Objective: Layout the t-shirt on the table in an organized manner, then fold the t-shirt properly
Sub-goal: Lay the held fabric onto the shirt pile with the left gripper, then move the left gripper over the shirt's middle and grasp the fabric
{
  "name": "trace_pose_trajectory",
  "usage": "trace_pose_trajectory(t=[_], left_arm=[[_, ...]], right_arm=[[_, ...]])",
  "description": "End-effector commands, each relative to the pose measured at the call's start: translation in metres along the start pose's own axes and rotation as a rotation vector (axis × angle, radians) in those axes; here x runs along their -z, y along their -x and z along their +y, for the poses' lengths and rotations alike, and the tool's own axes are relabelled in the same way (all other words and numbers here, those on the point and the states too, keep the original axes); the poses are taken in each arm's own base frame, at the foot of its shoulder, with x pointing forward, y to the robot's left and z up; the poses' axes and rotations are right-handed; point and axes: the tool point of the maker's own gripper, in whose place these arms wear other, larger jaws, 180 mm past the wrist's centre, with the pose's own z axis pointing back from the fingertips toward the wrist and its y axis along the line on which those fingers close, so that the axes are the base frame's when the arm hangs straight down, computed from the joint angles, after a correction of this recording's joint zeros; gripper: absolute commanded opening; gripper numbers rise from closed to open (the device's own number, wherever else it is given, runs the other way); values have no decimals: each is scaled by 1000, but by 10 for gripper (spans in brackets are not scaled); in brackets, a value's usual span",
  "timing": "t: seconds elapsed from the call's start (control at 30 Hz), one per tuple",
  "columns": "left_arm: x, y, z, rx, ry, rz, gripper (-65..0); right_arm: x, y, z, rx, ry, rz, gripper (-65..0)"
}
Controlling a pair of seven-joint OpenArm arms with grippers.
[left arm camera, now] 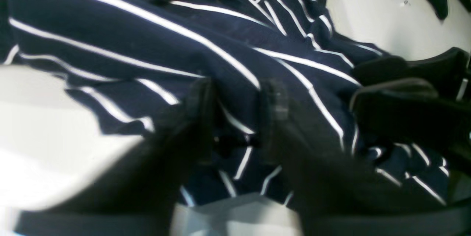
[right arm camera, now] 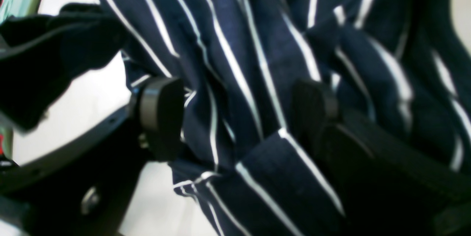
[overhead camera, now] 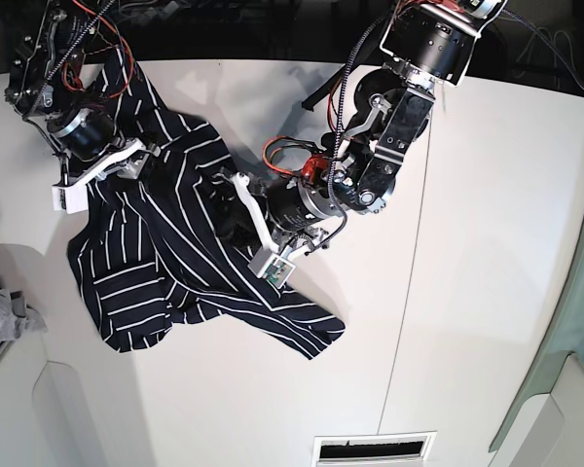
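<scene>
We are in the laying-out step: the t-shirt (overhead camera: 175,263) lies crumpled in a heap on the left half of the table (overhead camera: 467,243), nowhere near flat. Our left gripper (left arm camera: 235,118) has its jaws drawn close on a bunched fold of the striped fabric near the heap's middle (the wrist view is blurred, so how firm the pinch is we cannot tell). Our right gripper (right arm camera: 239,114) stands wide, fabric lying between its fingers (right arm camera: 162,107) but not clamped. Next, we judge, the right jaws should close on that edge, then both arms pull apart to spread the cloth.
</scene>
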Motion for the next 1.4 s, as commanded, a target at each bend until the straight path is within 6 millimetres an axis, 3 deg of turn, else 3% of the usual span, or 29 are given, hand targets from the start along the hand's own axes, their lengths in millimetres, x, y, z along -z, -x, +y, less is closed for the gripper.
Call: trace_pose_trajectory(t=[0.0,0.17,0.3,0.43,0.63,0.93,1.1,1.13,1.27,1.37], left_arm=[[1,-22,-5,12,20,-59,-650],[-1,-24,1,22,10,-62,-650],[-14,-30,22,29,-23,-79,-650],[-36,-42,48,57,-66,-98,-650],[-71,-56,75,101,-119,-113,-650],[-139,-76,112,151,-260,-194,-650],[-154,-68,134,128,-322,-132,-650],[-154,-64,133,132,-311,-106,-633],[-154,-52,122,75,-225,-47,-366],[-163,-52,125,36,-228,-75,-347]], right_arm=[[-1,-16,-1,-22,11,-50,-203],[0,-12,-24,-40,106,-48,-204],[1,-5,-20,-42,64,-22,-205],[1,-3,1,5,-45,-9,-205],[-9,2,11,12,-84,2,-205],[-12,0,2,-31,-44,-8,-205],[-14,-3,1,-29,-46,-19,-205],[-14,-3,1,-29,-47,-20,-205],[-14,-5,1,-29,-46,-31,-205],[-14,-4,0,-32,-42,-26,-205]])
